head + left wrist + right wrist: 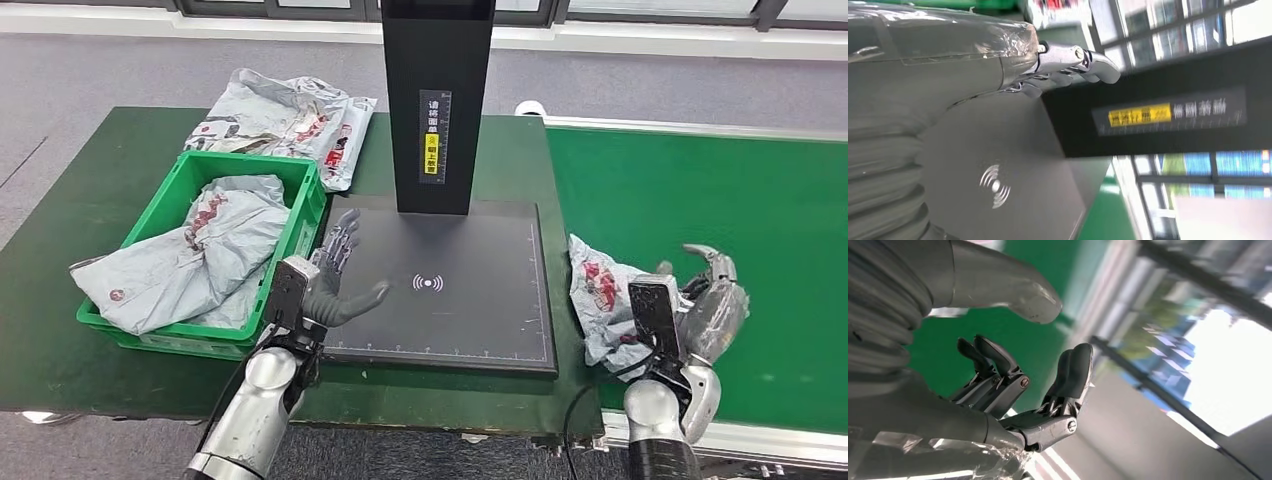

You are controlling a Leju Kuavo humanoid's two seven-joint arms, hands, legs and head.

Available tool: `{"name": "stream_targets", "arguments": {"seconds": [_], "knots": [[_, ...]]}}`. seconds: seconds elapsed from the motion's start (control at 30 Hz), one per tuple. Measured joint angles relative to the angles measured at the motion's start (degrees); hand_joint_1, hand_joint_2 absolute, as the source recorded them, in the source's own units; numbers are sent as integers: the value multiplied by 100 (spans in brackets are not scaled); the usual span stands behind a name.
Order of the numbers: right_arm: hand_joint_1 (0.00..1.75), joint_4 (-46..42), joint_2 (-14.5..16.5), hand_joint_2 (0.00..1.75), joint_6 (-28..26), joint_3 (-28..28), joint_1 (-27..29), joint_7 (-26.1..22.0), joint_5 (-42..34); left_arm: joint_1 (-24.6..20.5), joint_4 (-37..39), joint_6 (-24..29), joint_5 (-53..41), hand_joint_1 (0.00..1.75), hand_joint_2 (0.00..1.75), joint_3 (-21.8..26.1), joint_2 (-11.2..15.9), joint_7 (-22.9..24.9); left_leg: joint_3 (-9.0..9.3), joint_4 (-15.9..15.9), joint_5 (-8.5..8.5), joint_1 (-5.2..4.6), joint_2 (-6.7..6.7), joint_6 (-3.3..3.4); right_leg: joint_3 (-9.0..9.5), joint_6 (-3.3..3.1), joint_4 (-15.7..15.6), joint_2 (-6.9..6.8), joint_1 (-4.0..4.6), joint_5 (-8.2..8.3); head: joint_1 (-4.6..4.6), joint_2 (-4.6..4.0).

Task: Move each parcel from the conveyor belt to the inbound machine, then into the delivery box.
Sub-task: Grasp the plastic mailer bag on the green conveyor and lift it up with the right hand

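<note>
A crumpled grey parcel (606, 300) with red print lies at the left edge of the green conveyor belt (740, 220), just right of the inbound machine's black plate (470, 300). My right hand (708, 300) hovers beside the parcel on its right, fingers (1068, 375) loosely curled with nothing in them. Over the plate's left edge my left hand (335, 280) is spread wide and holds nothing. The green delivery box (290, 215) at the left holds a grey parcel (190, 260) that hangs over its rim.
The machine's black column (436, 100) rises behind the plate, and the left wrist view shows it (1168, 105) too. Several grey parcels (290, 120) lie piled on the table behind the box. The table's front edge runs just below the plate.
</note>
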Motion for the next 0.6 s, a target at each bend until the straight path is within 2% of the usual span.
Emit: {"name": "stream_targets", "arguments": {"seconds": [0.13,0.27,0.47,0.5,0.6], "knots": [[175,-341,-39,175,-30,658,-287,-110,-380,-167,193,465,40,0,175,39,-80,-64,-1,0,3,-1,4,-3,-1,0,0,3,-1,2,1,0],[175,-303,-64,175,75,1240,-677,-114,-572,-270,380,618,180,0,175,49,-132,-137,-3,0,7,-5,3,-4,-5,0,2,3,-5,6,1,0],[171,288,-62,175,454,2158,-1370,353,-495,-402,566,636,347,0,175,49,-188,-193,-4,0,12,-4,-2,-9,-9,-1,7,0,-4,6,0,0],[128,402,-62,175,467,2277,-1447,394,-481,-422,588,636,360,0,175,49,-191,-195,-4,0,12,-4,-3,-9,-10,-1,7,-1,-4,6,-1,0],[0,713,-62,44,459,2517,-1635,592,-340,-460,643,638,392,0,175,49,-192,-196,-6,0,12,-4,-5,-10,-10,-3,8,-2,-4,4,-1,0]]}}
